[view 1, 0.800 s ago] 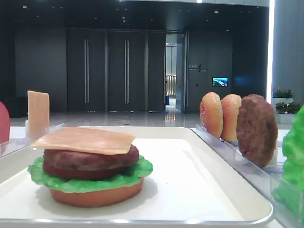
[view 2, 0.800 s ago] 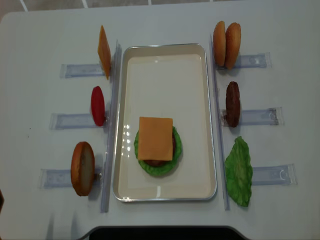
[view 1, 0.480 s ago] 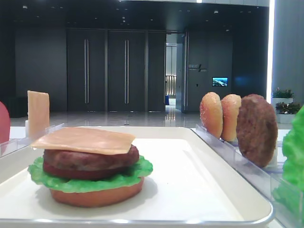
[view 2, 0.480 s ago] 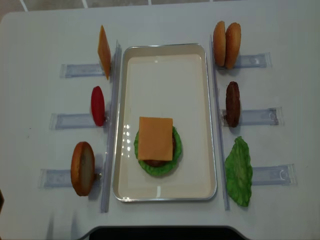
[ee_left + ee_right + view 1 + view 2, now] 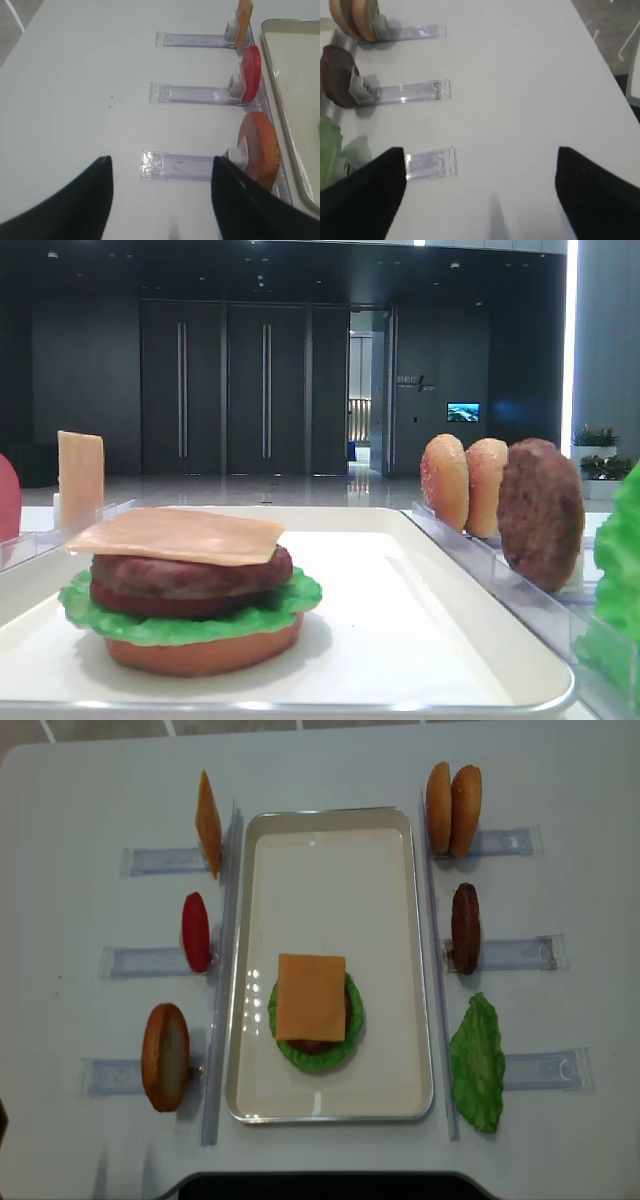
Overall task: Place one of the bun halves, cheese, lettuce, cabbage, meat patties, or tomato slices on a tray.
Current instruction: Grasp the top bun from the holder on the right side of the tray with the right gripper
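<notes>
1. On the white tray (image 5: pixel 420 960), toward its near end, a stack is built: a flat orange-brown bottom bun (image 5: pixel 200 652), lettuce (image 5: pixel 352 1020), a dark red tomato slice (image 5: pixel 130 602), a meat patty (image 5: pixel 190 575) and a square cheese slice (image 5: pixel 311 997) on top. The order suggests a burger that now lacks only its domed top.
2. At the far right of the tray, two bun halves (image 5: pixel 452 808) stand on edge side by side in a clear plastic rack (image 5: pixel 505 842), upright so a pincer can close across their thickness. By my judgement, one of these is the next piece to fetch.
3. Along the same right side, a spare patty (image 5: pixel 465 927) stands in the middle rack and a lettuce leaf (image 5: pixel 478 1063) stands on edge in the nearest one.
4. Left of the tray, a spare cheese slice (image 5: pixel 208 823), a tomato slice (image 5: pixel 196 931) and an orange-brown bun piece (image 5: pixel 165 1056) also stand on edge in racks.
5. Neither arm appears in the overhead view. The right pincer (image 5: pixel 480 195) hangs spread wide and empty over bare bench (image 5: pixel 80 800) beside the nearest right rack; the left pincer (image 5: pixel 160 195) is likewise parted and holds nothing, near the left racks.
</notes>
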`<state>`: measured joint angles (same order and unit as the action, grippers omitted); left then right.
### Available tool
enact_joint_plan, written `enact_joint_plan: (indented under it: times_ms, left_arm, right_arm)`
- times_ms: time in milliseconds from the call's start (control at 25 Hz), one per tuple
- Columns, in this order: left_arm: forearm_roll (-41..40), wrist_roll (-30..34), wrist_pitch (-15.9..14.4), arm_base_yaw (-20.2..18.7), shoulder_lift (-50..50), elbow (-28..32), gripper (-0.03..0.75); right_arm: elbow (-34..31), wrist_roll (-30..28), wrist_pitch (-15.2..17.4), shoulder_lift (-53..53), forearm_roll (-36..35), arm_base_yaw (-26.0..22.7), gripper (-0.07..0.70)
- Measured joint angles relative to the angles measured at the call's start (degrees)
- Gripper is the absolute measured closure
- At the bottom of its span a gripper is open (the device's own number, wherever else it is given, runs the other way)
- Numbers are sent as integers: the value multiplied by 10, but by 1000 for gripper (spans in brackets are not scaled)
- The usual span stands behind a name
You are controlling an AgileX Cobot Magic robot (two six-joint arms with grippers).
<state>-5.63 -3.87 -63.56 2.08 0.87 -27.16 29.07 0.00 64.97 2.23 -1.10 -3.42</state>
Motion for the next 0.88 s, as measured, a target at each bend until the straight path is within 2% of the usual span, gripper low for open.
enact_joint_plan:
  times_ms: [440, 880]
  left_arm:
    - [0, 0, 0, 0, 0, 0, 244]
    - [0, 0, 0, 0, 0, 0, 244]
  right_arm:
    - [80, -9, -2, 280, -26, 0, 54]
    - [222, -65, -6, 571, -53, 0, 54]
